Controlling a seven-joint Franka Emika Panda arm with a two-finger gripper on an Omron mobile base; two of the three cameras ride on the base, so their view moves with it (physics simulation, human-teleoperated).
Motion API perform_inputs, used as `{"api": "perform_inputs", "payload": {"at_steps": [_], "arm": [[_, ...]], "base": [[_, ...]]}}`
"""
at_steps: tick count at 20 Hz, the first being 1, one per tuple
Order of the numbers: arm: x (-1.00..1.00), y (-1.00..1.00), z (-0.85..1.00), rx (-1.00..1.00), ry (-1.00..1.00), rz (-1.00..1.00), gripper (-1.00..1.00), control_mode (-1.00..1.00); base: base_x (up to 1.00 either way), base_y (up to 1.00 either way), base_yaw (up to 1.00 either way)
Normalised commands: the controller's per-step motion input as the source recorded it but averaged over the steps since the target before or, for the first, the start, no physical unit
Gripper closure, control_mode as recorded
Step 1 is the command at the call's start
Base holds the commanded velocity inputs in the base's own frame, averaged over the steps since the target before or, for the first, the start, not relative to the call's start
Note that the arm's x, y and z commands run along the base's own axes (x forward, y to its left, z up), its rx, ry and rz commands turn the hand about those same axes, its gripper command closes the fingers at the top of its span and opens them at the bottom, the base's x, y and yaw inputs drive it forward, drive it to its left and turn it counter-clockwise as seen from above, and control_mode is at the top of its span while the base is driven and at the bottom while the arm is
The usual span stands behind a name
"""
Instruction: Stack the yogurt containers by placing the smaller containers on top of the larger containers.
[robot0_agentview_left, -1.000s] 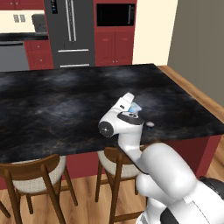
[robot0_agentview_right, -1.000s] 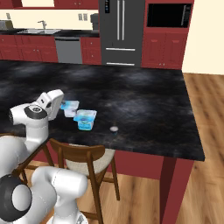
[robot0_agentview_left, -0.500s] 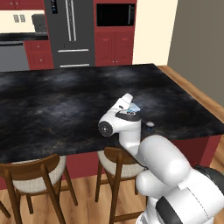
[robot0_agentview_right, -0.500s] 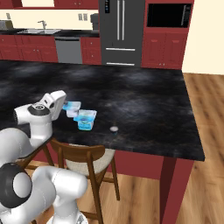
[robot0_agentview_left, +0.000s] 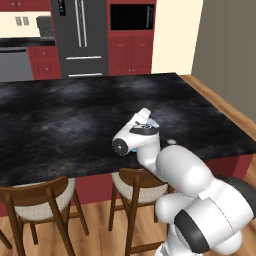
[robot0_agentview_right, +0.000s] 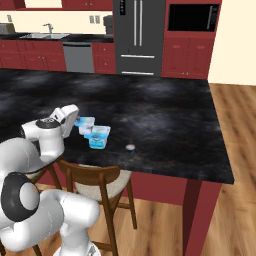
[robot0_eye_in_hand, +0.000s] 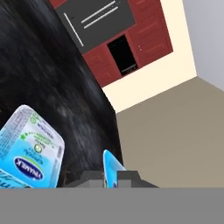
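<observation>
Gripper (robot0_eye_in_hand: 110, 178) clamped on small cup's rim (robot0_eye_in_hand: 110, 168), larger tub (robot0_eye_in_hand: 30, 148) just beside; carry step in hand, next calls for lifting over its lid.

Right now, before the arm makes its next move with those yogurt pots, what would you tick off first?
1. Jaws shut on the small light-blue yogurt cup: ok, the hand view shows a blue edge pinched between them.
2. Larger squarish light-blue tub with the white-and-blue lid upright, lid on: ok.
3. Cup lifted off the black stone counter: cannot tell.
4. Cup above the tub: not ok, it sits beside it.
5. Tiny whitish disc out of the way: ok, it lies apart on the tub's far side.
</observation>
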Motion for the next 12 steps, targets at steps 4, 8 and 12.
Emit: {"api": "perform_inputs", "payload": {"at_steps": [4, 8, 12], "arm": [[0.23, -0.03, -0.2, 0.0, 0.0, 0.0, 1.0, -1.0], [0.26, 0.0, -0.19, 0.0, 0.0, 0.0, 1.0, -1.0], [0.23, 0.0, -0.18, 0.0, 0.0, 0.0, 1.0, -1.0]], "base": [[0.0, 0.0, 0.0], [0.0, 0.0, 0.0], [0.0, 0.0, 0.0]]}}
